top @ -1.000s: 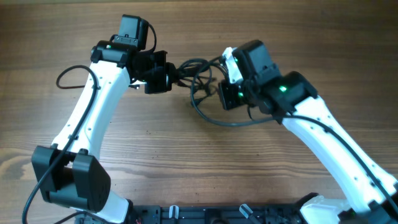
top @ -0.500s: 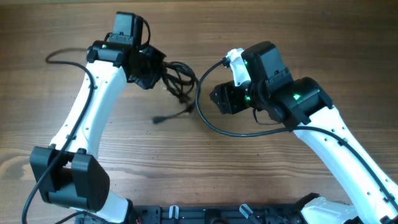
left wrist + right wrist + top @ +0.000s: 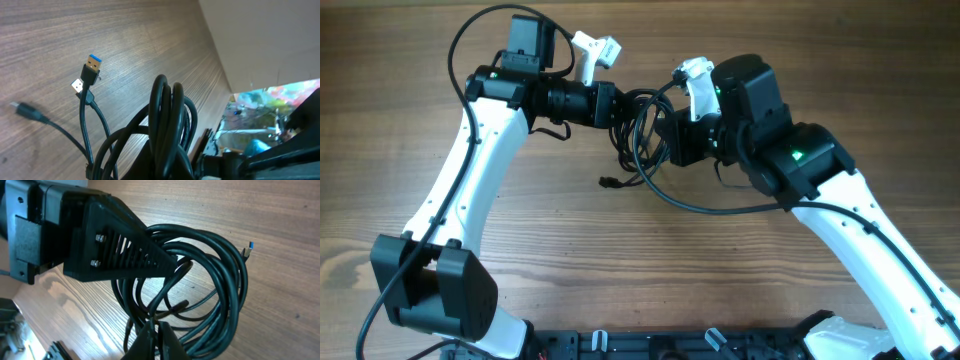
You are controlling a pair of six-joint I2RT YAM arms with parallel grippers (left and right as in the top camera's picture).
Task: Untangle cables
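Note:
The cables [image 3: 636, 128] are a black coiled bundle held up between my two grippers above the wooden table [image 3: 550, 240]. My left gripper [image 3: 612, 106] is shut on the top of the coil; in the left wrist view the loops [image 3: 168, 112] rise from its jaws [image 3: 172, 172]. A blue-tipped USB plug [image 3: 92, 65], a small whitish plug [image 3: 76, 85] and another black plug [image 3: 22, 109] hang free. My right gripper [image 3: 667, 138] is shut on one thin strand of the coil [image 3: 220, 280], pinched between its fingertips [image 3: 158, 337]. The left finger [image 3: 120, 250] sits just above.
The right arm's own cable loops out over the table and back along that arm. A loose plug end [image 3: 608, 182] lies below the bundle. The left arm's own thicker cable [image 3: 470, 40] arcs over the far left.
The two grippers have come together; the left one swung right with the bundle and its wrist turned. The right one moved left. The loose plug end shifted slightly right.

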